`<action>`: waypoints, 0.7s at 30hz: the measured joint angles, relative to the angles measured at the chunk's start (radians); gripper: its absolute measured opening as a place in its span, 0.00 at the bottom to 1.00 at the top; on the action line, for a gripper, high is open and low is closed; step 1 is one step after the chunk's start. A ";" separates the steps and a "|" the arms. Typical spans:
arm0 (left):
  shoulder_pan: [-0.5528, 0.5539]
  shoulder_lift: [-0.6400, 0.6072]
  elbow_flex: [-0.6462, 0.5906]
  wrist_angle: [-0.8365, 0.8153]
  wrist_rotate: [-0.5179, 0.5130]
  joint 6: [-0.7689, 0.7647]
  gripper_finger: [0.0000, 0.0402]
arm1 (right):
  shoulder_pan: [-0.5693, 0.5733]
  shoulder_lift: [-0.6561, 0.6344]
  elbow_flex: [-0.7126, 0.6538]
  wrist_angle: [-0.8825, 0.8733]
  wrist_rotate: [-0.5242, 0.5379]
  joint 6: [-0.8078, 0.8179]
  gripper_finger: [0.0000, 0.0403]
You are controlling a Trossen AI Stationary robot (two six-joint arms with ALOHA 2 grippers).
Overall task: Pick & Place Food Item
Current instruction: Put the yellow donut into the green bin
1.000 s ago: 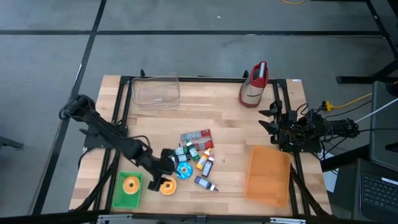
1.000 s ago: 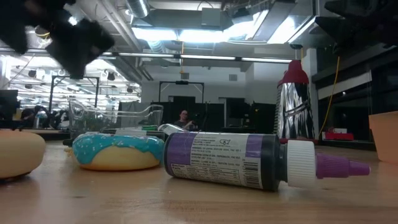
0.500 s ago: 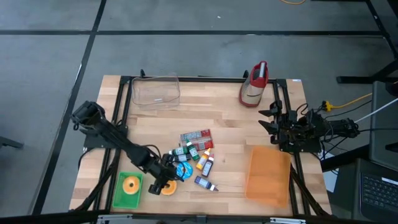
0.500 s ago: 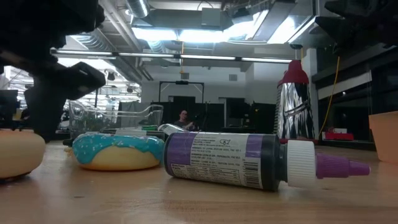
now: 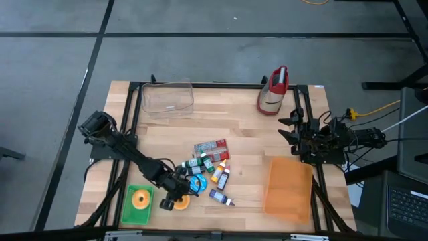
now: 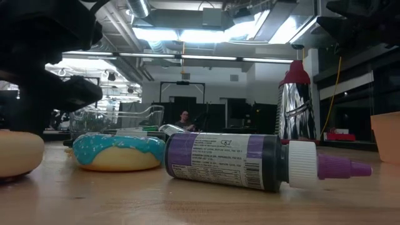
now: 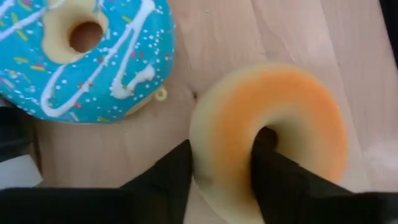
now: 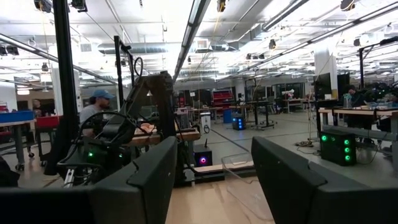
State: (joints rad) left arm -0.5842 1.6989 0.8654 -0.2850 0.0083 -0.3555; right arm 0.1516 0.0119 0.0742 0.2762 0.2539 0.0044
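An orange-topped donut [image 7: 280, 124] lies flat on the wooden table near its front edge [image 5: 182, 203], left of centre. It also shows at the left of the low view [image 6: 19, 153]. My left gripper [image 7: 217, 162] comes down on it, closing on its ring [image 5: 175, 199]. A blue-iced donut [image 7: 81, 56] lies just beside it, toward the far right [image 5: 196, 184]. My right gripper [image 8: 214, 180] waits open at the table's right edge [image 5: 289, 130], holding nothing. My left gripper has the orange donut's ring [image 7: 217, 134] between its two fingers. One finger [image 7: 270, 165] stands in the hole and the other finger [image 7: 171, 177] is against the outer side. The fingers slant steeply down from the table's left. The donut lies flat on the table.
A green tray [image 5: 127, 207] holding another donut lies left of the orange one. Small bottles and packets [image 5: 212, 167] crowd behind the blue donut, with a purple-capped bottle [image 6: 250, 162] lying nearest. A clear tub [image 5: 167, 98], a red-and-silver object [image 5: 273, 90] and an orange container [image 5: 289, 187] stand farther off.
My left gripper has sunk toward the table and tipped more steeply down. It has come from above the orange donut onto its ring. The donuts have stayed where they were.
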 joint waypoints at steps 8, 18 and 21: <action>0.001 -0.010 0.000 -0.002 0.058 -0.023 0.03 | 0.000 0.000 0.000 0.000 0.000 0.001 0.52; -0.007 -0.197 -0.002 -0.123 0.087 -0.076 0.03 | 0.000 0.000 0.000 0.000 0.000 0.003 0.52; -0.025 -0.299 -0.001 -0.193 0.083 -0.125 0.03 | 0.000 0.000 0.000 0.000 0.000 0.003 0.52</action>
State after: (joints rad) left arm -0.6095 1.4000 0.8645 -0.4782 0.0914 -0.4805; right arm 0.1517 0.0119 0.0742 0.2760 0.2537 0.0078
